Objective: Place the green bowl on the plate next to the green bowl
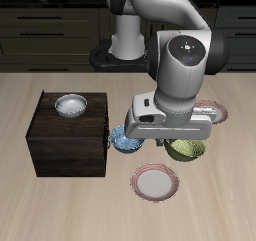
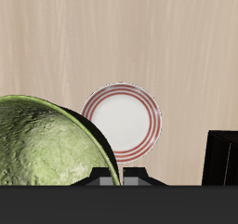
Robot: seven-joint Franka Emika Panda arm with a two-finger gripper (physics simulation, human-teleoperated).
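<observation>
The green bowl (image 1: 188, 149) hangs just under my gripper (image 1: 172, 138), beside the blue bowl. In the wrist view the green bowl (image 2: 46, 144) is very close and large, and its rim runs in between the fingers of my gripper (image 2: 121, 179), which is shut on it. The plate (image 1: 155, 182), with a reddish-pink rim and a pale centre, lies flat near the table's front edge, a little in front of the bowl. It also shows in the wrist view (image 2: 122, 121), partly hidden by the bowl, with nothing on it.
A blue-patterned bowl (image 1: 124, 138) sits beside the gripper, against a dark wooden box (image 1: 65, 145) that carries a white bowl (image 1: 71, 105). A second, paler pink-rimmed plate (image 1: 215, 112) lies farther back, partly hidden by the arm. The box edge (image 2: 223, 158) shows in the wrist view.
</observation>
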